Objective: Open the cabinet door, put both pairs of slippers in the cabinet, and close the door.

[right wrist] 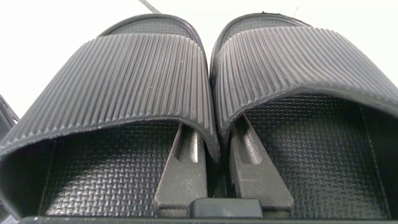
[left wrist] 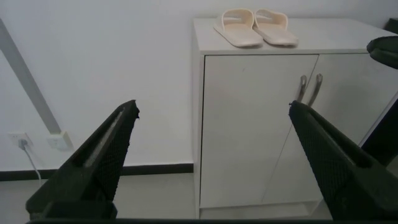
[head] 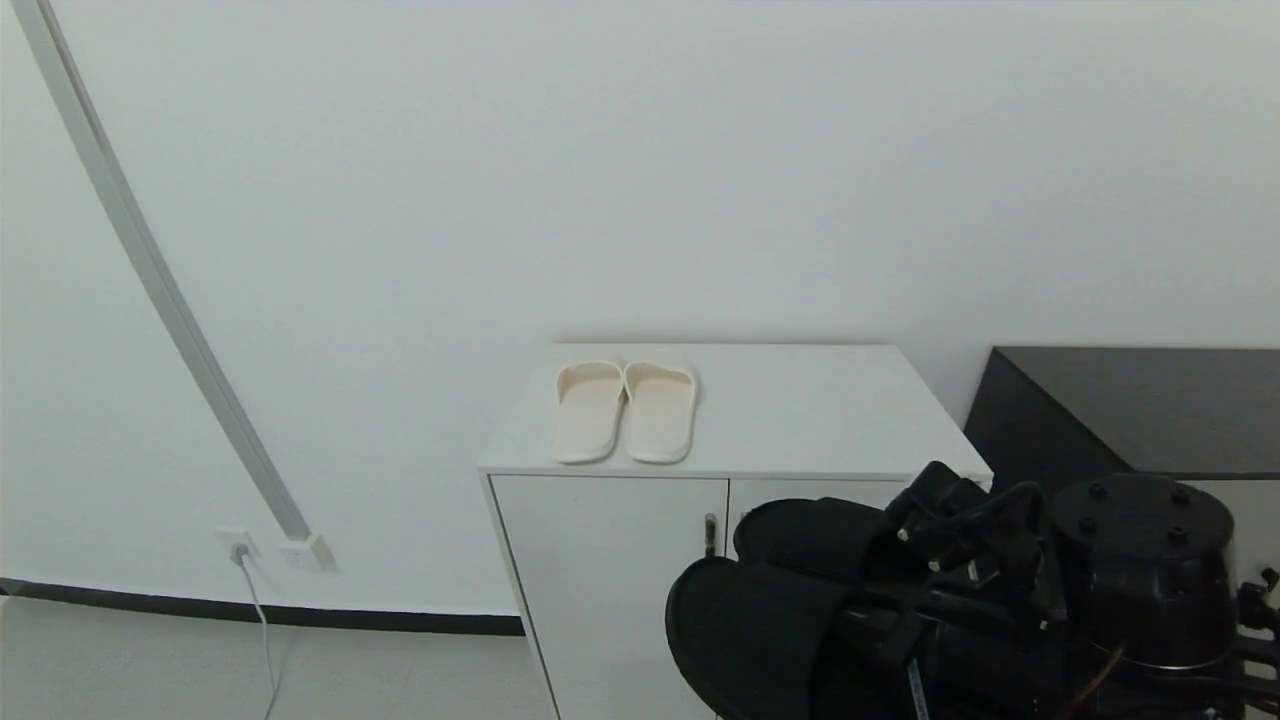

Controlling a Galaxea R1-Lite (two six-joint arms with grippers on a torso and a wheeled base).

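The right gripper (right wrist: 214, 149) pinched the black slippers (right wrist: 143, 68) together; the left gripper (left wrist: 212, 111) stood wide open before the closed cabinet (left wrist: 249, 162).

Head, left wrist share white two-door cabinet (head: 600, 580).
Head looks down; left wrist faces it low; right wrist close on black ribbed slippers (right wrist: 149, 81).

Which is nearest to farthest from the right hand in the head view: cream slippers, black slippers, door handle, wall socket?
1. Black slippers, held in the right hand.
2. Door handle, front of cabinet.
3. Cream slippers, on cabinet top.
4. Wall socket, far left.
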